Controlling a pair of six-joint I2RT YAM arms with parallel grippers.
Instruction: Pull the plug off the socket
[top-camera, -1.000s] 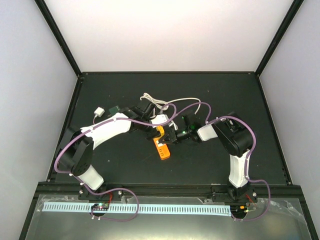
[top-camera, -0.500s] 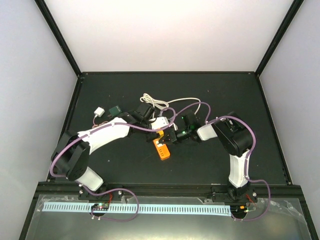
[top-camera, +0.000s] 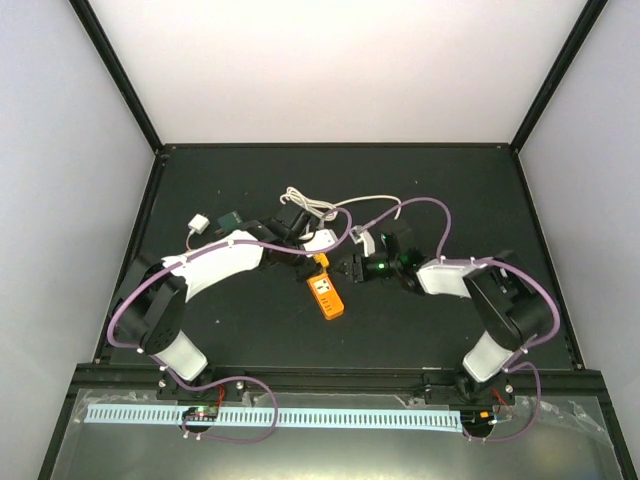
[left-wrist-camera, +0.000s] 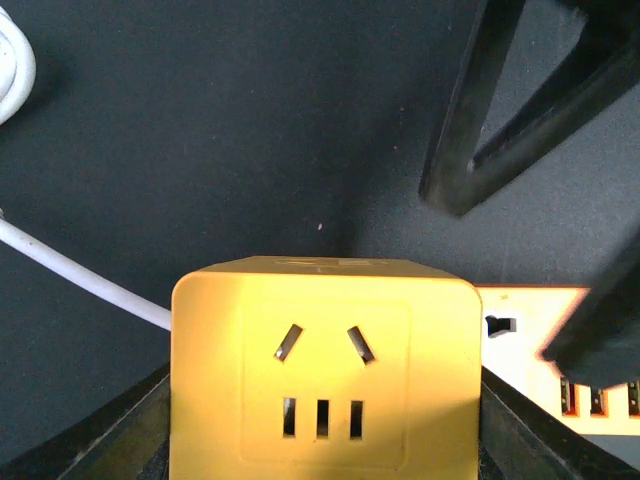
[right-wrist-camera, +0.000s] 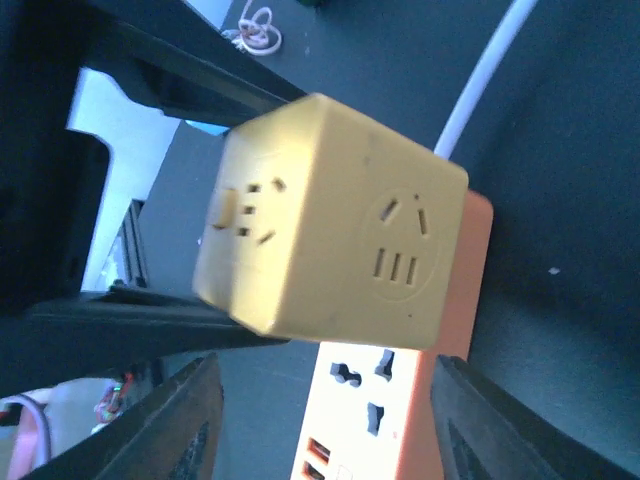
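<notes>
Plug: pale yellow cube at the far end of the orange socket strip; whether it is unseated cannot be told.
Left gripper: clamped on the cube's sides, for pulling.
Right gripper: fingers wide, near the strip, probably to steady it.

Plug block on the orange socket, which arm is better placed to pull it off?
Left, probably. The left gripper is shut on the sides of the plug, which sits on the end of the socket. The right gripper is open beside the socket, gripping nothing.
</notes>
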